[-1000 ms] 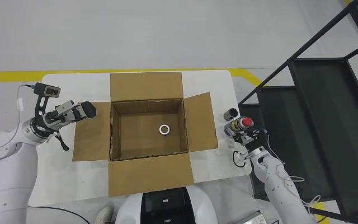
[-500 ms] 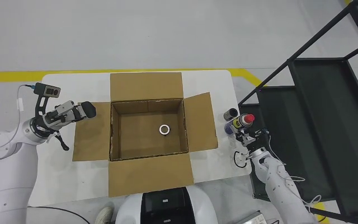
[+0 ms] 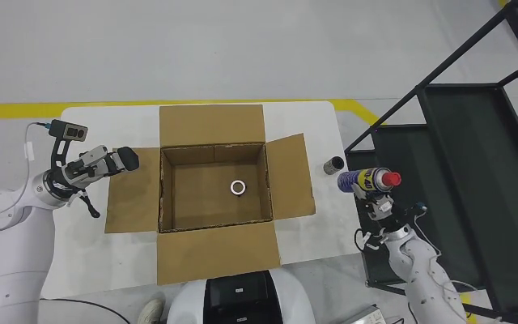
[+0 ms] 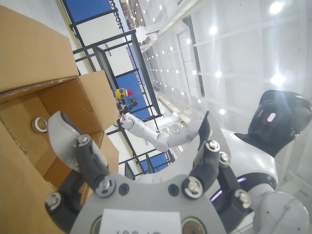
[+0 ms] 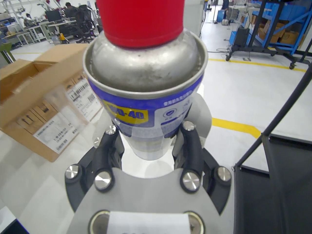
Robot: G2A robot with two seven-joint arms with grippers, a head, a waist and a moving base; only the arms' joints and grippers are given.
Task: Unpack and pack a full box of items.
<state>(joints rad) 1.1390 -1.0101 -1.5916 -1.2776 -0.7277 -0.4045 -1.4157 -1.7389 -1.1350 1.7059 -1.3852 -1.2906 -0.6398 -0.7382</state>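
Right jaws pinched on the lower body of the spray can (image 3: 368, 180), one finger each side in the right wrist view, and the grip looks firm. In the top view the can is tipped, with its red cap pointing to 3 o'clock and its base to 9. It hangs at the bench (image 3: 105, 130) edge, at 3 o'clock from the box (image 3: 164, 190).

Change: a second ago the can stood near the middle of the bench's 3 o'clock edge, just beside the small grey canister (image 3: 331, 166). It has since come up off the surface and swung out toward 3 o'clock. The canister stays put and now stands alone, at about 10 o'clock from the can.

Left jaws spread wide with nothing between them, parked over the box's 9 o'clock flap. That arm has not moved across the frames.

The box sits mid-bench with all four flaps out. A metal ring (image 3: 237, 187) lies on its floor, right of centre, and no other contents are visible.

Judgement: with the box near empty and the can picked up off the bench, this reads as the start of repacking, though I can't be sure. The lift is done. The next step would be a carry toward 9 o'clock, clearing the 3 o'clock flap and box wall. Risk: the tilted can clips the wall or lands on the ring.
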